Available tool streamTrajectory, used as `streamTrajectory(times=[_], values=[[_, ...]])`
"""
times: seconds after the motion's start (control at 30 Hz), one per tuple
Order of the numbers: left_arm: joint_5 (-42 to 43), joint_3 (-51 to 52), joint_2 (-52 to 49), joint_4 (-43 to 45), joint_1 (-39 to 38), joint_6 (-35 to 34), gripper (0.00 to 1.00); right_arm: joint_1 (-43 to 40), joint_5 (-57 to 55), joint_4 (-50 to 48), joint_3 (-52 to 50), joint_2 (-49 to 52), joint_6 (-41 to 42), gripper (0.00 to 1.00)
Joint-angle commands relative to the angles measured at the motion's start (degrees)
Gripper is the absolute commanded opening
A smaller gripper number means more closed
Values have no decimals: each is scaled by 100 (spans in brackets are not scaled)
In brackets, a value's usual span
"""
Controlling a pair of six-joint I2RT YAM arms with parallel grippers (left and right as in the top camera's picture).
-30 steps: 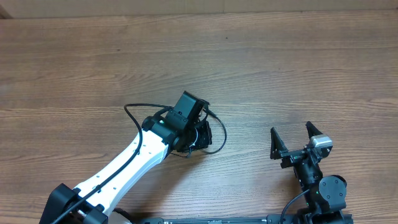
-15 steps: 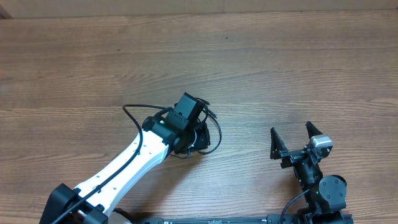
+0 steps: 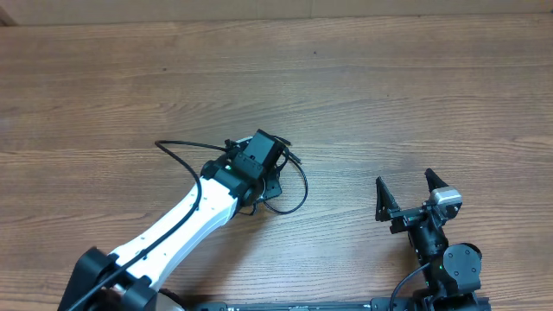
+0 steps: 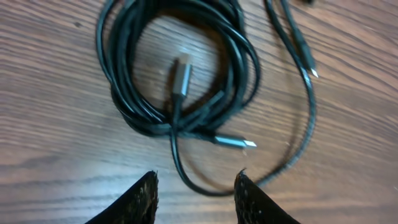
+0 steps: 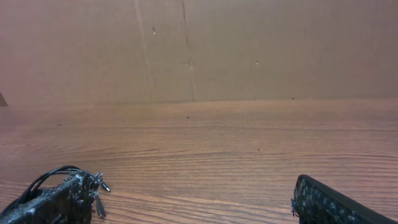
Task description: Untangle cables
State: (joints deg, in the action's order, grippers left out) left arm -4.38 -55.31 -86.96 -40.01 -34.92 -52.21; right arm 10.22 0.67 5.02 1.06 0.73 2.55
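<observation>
The cables [image 4: 112, 68] lie in one tight coil on the table [image 3: 415, 86], several turns stacked, not yet untangled. In the left wrist view one plug [image 4: 181, 73] sits inside the ring. A second plug tip [image 4: 239, 142] pokes out at 5 o'clock of the coil, and a loose strand [image 4: 312, 112] swings off at 3 o'clock. Overhead, we see the coil near table centre, mostly hidden under the left wrist. Only a loop [image 3: 306, 186] shows on its 3 o'clock side.

The left gripper [image 4: 196, 198] hangs just at 6 o'clock of the coil, jaws apart, nothing between them. A low bend of cord passes right by its fingertips. The right gripper [image 3: 405, 192] sits well apart at 4 o'clock of the coil, jaws wide, empty.

Risks, as we judge them:
- Closing here likely pinches that low bend plus a neighbouring turn, so a pull drags the whole coil across the wood instead of freeing one cord.
- Nothing pins the coil and the right arm is far off, so any tug slides it.
- Drawing the inner plug out the wrong side could tighten a crossing.
- The cords look thin and springy, so a shallow pinch may slip.
- The wrist view is slightly blurred, so we cannot tell which cord owns which plug.
</observation>
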Motion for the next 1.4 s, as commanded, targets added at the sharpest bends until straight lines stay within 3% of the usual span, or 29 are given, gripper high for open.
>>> streamTrajectory(times=[0.0, 0.37, 0.6, 1.13, 1.37], values=[[-592, -103, -378, 140, -35, -68, 40, 33, 33, -33, -61, -57, -92, 100], [-1060, -103, -1185, 1034, 133, 356, 40, 33, 33, -33, -61, -57, -92, 100], [-887, -103, -1311, 1069, 162, 334, 32, 33, 33, -33, -61, -57, -92, 100], [-608, -103, -1314, 1093, 157, 332, 33, 33, 33, -33, -61, -57, -92, 100], [-566, -103, -1414, 1143, 157, 332, 27, 33, 33, -33, -61, -57, -92, 100]])
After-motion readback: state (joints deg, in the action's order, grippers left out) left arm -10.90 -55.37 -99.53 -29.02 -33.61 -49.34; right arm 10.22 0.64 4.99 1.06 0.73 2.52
